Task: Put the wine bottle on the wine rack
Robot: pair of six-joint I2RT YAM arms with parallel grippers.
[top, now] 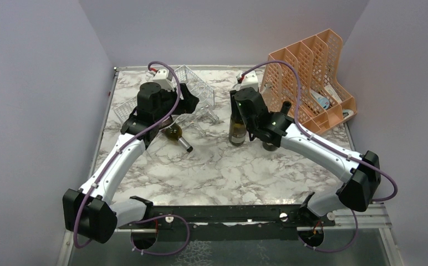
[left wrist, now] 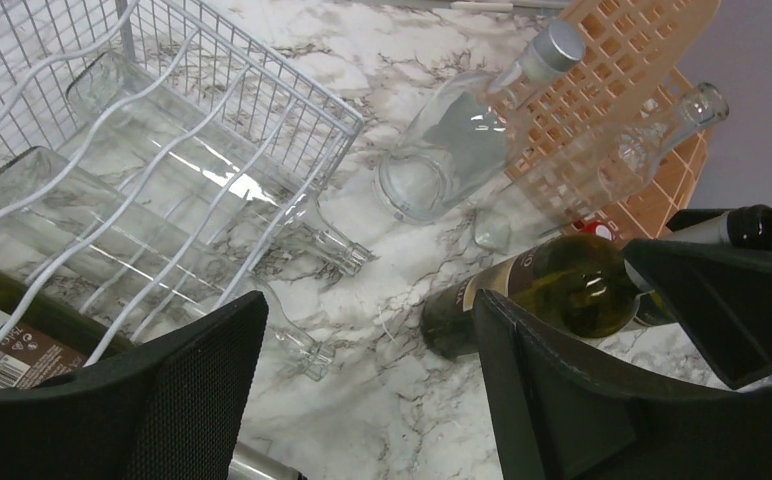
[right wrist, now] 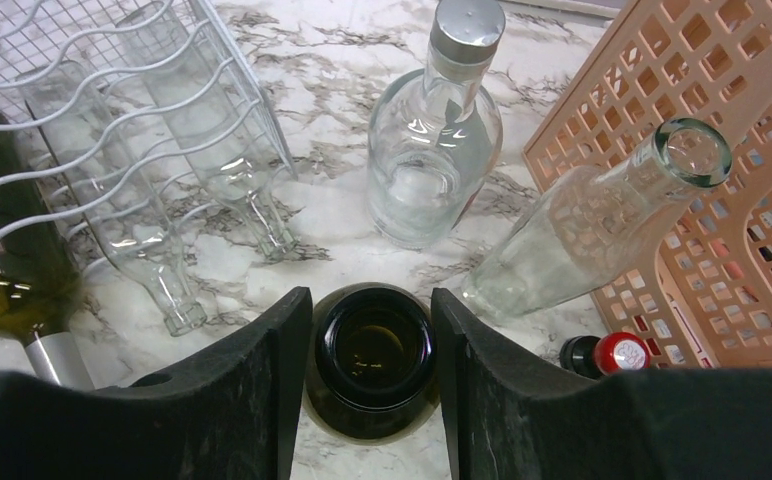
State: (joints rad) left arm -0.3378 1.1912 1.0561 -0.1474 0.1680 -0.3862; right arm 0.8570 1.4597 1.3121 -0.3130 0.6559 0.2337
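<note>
Snugly within the right hand (right wrist: 370,305) stands the upright, uncapped wine bottle (right wrist: 372,350).

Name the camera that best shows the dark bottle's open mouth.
Right wrist: it looks straight into the mouth of the dark bottle. The top view shows it upright, its top hidden under the right arm; the left wrist shows only body and label.

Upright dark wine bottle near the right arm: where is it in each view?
Top external: dark wine bottle upright, table centre.
Left wrist: lower right, label showing.
Right wrist: bottom centre, mouth up, in the right gripper.
Shared landmark: wine rack, left of it in all three.
</note>
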